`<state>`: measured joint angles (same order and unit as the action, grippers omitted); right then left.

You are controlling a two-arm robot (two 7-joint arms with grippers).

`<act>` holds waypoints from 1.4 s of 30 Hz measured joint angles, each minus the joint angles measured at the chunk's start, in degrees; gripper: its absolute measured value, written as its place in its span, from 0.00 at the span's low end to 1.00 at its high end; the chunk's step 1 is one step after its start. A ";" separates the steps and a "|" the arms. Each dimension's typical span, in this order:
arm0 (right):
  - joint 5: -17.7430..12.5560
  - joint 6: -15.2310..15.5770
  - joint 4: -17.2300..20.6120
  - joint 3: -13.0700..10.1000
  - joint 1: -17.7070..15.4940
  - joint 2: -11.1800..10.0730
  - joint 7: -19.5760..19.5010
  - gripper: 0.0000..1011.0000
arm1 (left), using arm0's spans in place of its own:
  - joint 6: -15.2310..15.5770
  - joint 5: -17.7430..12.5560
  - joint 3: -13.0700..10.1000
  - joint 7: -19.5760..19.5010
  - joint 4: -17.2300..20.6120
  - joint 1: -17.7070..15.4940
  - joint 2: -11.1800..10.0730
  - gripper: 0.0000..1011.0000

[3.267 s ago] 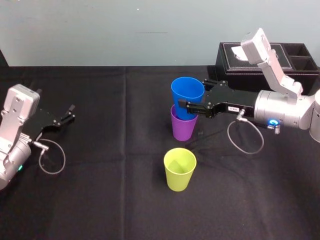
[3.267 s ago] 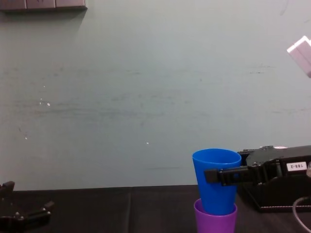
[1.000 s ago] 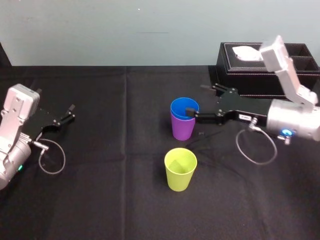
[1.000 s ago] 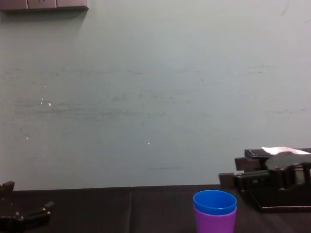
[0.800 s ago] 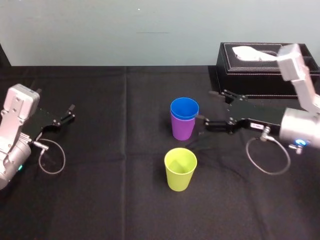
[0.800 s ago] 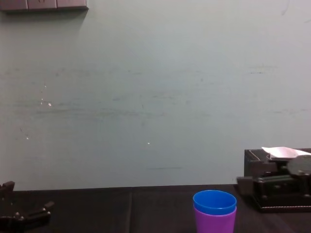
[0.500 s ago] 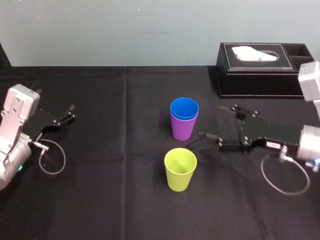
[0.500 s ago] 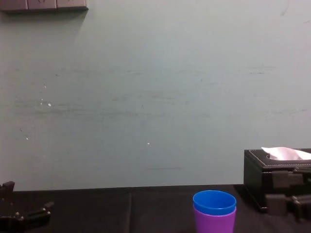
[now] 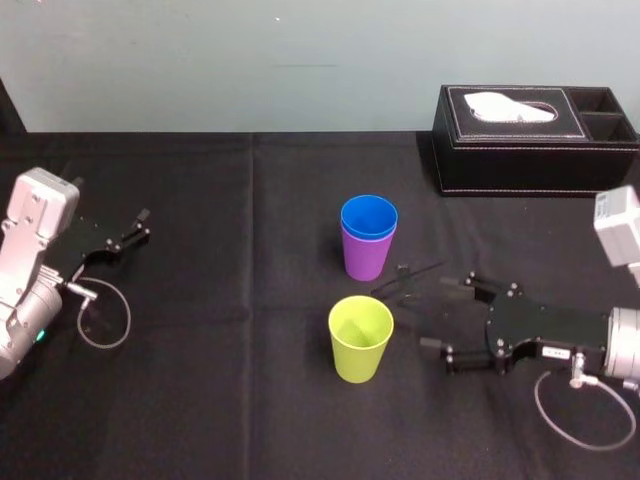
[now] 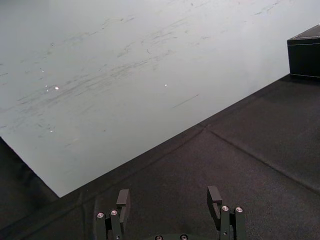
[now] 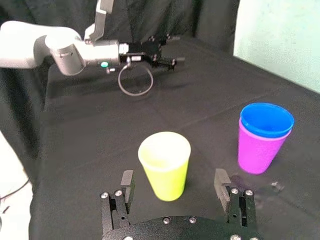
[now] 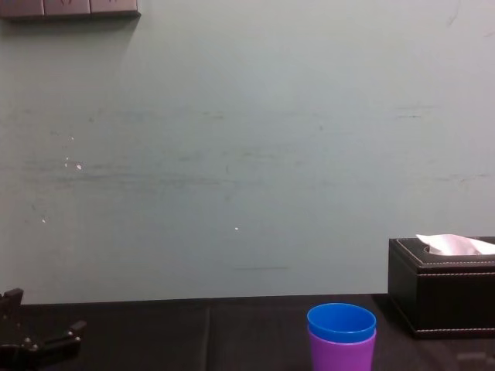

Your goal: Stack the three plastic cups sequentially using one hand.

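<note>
Showing blue cup (image 9: pixel 369 215) nested in purple cup (image 9: pixel 366 260) beyond the hand (image 9: pixel 447 314); yellow-green cup (image 9: pixel 360 340), before its wide-open jaws, awaits stacking; left gripper (image 9: pixel 140 226) parked

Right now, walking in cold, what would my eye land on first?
A blue cup nested in a purple cup stands mid-table, bright on the black cloth. Nearer the robot, a yellow-green cup stands alone, the open right gripper facing it from the right. The left gripper sits parked far left.

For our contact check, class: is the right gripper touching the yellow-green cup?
Apart. The head view shows a strip of black cloth between the open right gripper and the yellow-green cup.
</note>
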<state>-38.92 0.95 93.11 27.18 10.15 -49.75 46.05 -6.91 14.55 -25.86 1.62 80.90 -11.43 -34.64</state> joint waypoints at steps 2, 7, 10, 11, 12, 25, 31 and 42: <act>0.42 0.03 -0.42 0.50 -0.04 0.27 0.27 0.99 | 0.00 0.00 0.00 0.00 0.00 0.00 0.00 1.00; 1.57 0.12 -1.39 1.94 0.23 1.21 0.89 0.99 | 0.00 0.00 0.00 0.00 0.00 0.00 0.00 1.00; 2.07 0.23 -1.76 2.53 0.49 1.62 1.11 0.99 | 0.00 0.00 0.00 0.00 0.00 0.00 0.00 1.00; 2.42 0.35 -2.05 2.93 0.70 1.89 1.25 0.99 | 0.00 0.00 0.00 0.00 0.00 0.00 0.00 1.00; 2.58 0.39 -2.20 3.14 0.81 2.03 1.30 0.99 | 0.00 0.00 0.00 0.00 0.00 0.00 0.00 1.00; 4.39 1.37 -5.28 5.67 3.88 4.79 2.12 0.99 | 0.00 0.00 0.00 0.00 0.00 0.00 0.00 1.00; 5.23 1.73 -6.65 6.81 5.62 6.07 2.40 0.99 | 0.00 0.00 0.00 0.00 0.00 0.00 0.00 1.00; 5.83 2.58 -10.43 8.67 8.74 8.87 3.09 0.99 | 0.00 0.00 0.00 0.00 0.00 0.00 0.00 1.00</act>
<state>-33.10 3.53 82.68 35.85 18.89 -40.88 49.14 -6.91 14.55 -25.86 1.62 80.90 -11.43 -34.65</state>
